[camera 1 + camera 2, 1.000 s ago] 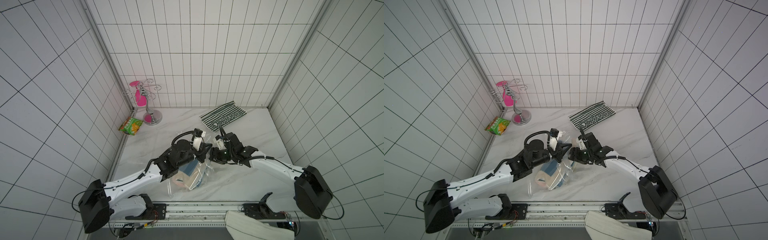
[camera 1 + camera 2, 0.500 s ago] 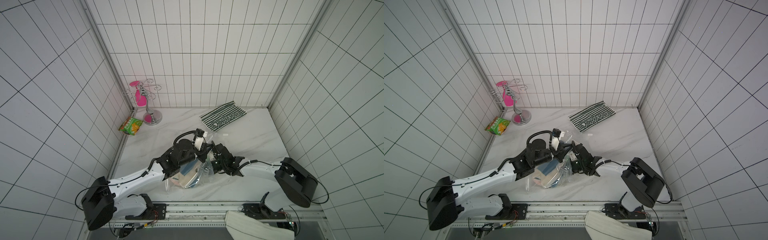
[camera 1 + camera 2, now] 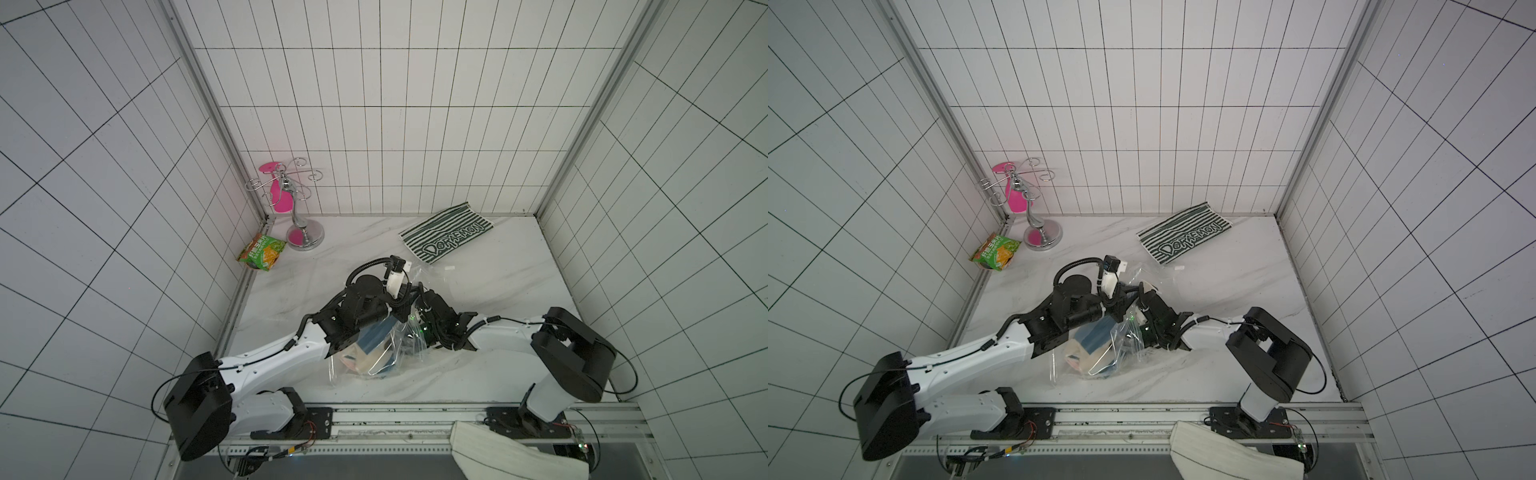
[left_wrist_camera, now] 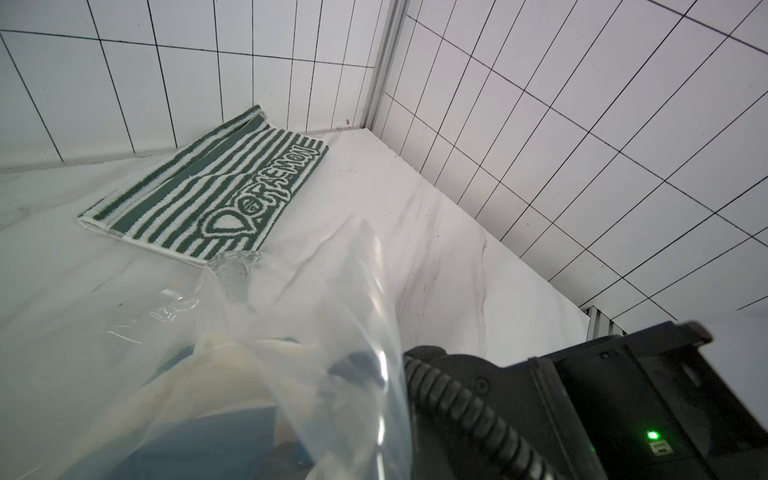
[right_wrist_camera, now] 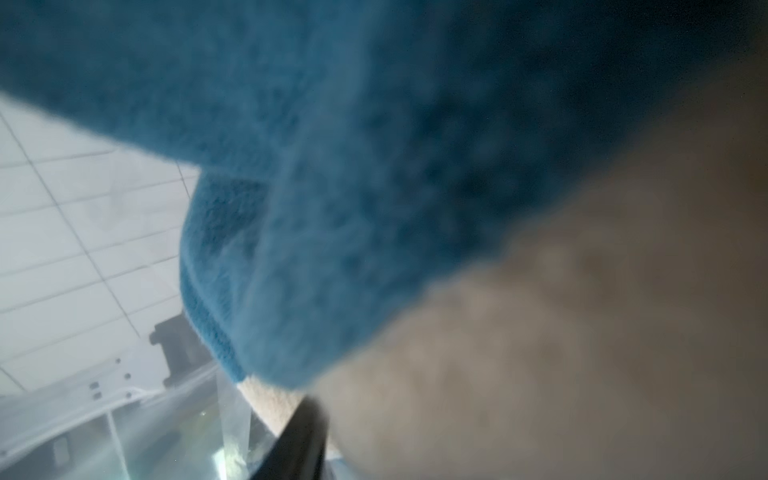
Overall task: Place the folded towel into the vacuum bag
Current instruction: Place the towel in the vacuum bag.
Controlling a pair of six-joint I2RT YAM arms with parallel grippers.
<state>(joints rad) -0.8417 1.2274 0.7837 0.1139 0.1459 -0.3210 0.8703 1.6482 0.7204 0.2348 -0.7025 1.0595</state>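
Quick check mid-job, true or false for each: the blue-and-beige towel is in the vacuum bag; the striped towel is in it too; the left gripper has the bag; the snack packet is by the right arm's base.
1. The blue-and-beige towel is at least partly inside the vacuum bag. True.
2. The striped towel is in the bag too. False: it lies flat on the table, outside the bag.
3. The left gripper is shut on the bag's plastic. True.
4. The snack packet lies by the right arm's base. False: it lies beside the metal stand.
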